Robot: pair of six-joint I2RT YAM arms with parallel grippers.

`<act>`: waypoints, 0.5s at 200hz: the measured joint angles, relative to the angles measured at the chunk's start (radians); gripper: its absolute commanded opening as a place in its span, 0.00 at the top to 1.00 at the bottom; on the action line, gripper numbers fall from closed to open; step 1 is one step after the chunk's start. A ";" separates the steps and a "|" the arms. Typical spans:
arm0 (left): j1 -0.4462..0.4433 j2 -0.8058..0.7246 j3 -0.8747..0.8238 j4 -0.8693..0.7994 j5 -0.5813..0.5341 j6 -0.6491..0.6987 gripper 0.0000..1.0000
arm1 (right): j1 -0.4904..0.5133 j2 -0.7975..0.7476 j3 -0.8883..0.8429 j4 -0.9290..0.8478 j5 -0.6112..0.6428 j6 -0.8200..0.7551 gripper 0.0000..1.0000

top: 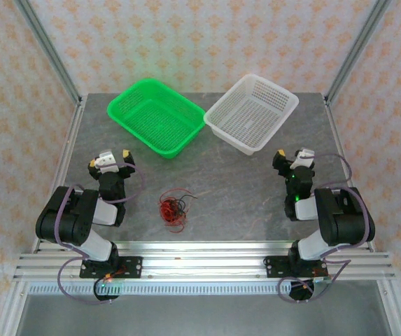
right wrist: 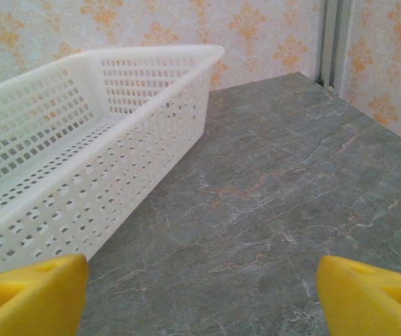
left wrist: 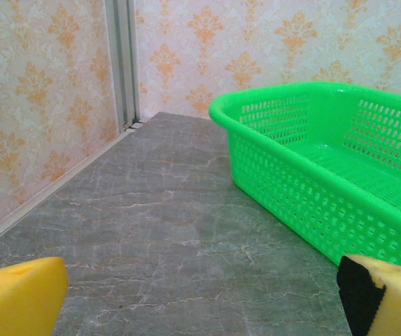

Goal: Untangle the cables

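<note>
A small tangle of thin red and black cables [top: 172, 208] lies on the grey table between the two arms, near the front edge. My left gripper [top: 109, 157] sits to the left of the tangle and a little farther back, open and holding nothing; its yellow fingertips [left wrist: 18, 297] frame bare table. My right gripper [top: 291, 157] is well to the right of the tangle, also open and holding nothing, with yellow fingertips [right wrist: 375, 297] spread wide over the table.
A green basket [top: 157, 116] stands at the back left of centre and a white basket [top: 251, 112] at the back right, side by side. Metal frame posts [top: 46, 49] rise at the table's back corners. The green basket's wall [left wrist: 312, 203] is close ahead of the left gripper.
</note>
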 measured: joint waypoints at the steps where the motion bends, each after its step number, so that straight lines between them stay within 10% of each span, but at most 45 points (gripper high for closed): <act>1: 0.000 -0.002 0.000 -0.002 0.000 0.000 0.04 | 0.000 -0.001 0.000 -0.002 0.000 0.000 0.16; 100: -0.009 -0.395 0.574 -1.073 -0.010 -0.402 0.23 | 0.033 -0.281 0.396 -0.822 0.018 0.201 0.15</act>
